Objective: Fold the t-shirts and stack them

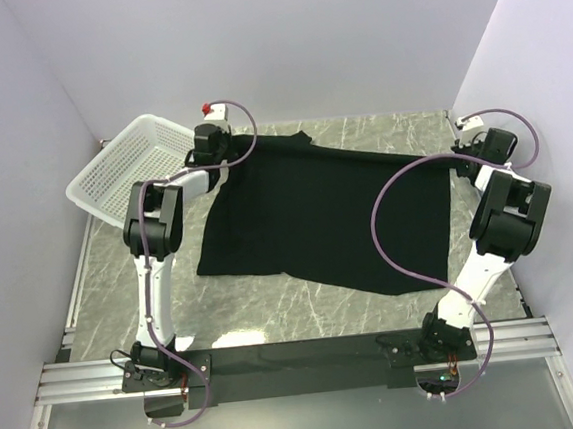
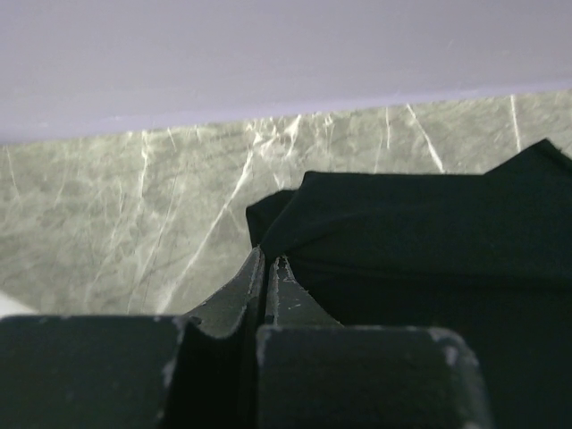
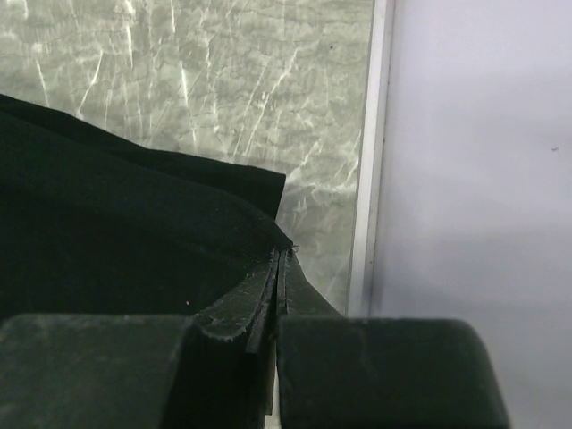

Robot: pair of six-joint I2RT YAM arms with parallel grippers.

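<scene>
A black t-shirt (image 1: 326,211) lies spread across the marble table, stretched between both arms. My left gripper (image 1: 228,147) is at its far left corner, jaws shut on the cloth edge; the left wrist view shows my gripper (image 2: 268,261) pinching the t-shirt (image 2: 420,232). My right gripper (image 1: 459,157) is at the far right corner, by the right wall. In the right wrist view my gripper (image 3: 281,255) is shut on the t-shirt (image 3: 116,232) at its edge. No light-blue mark shows.
A white mesh basket (image 1: 127,168) sits tilted at the far left, next to the left arm. The back wall and side walls close in the table. A metal rail (image 3: 365,179) runs along the right table edge.
</scene>
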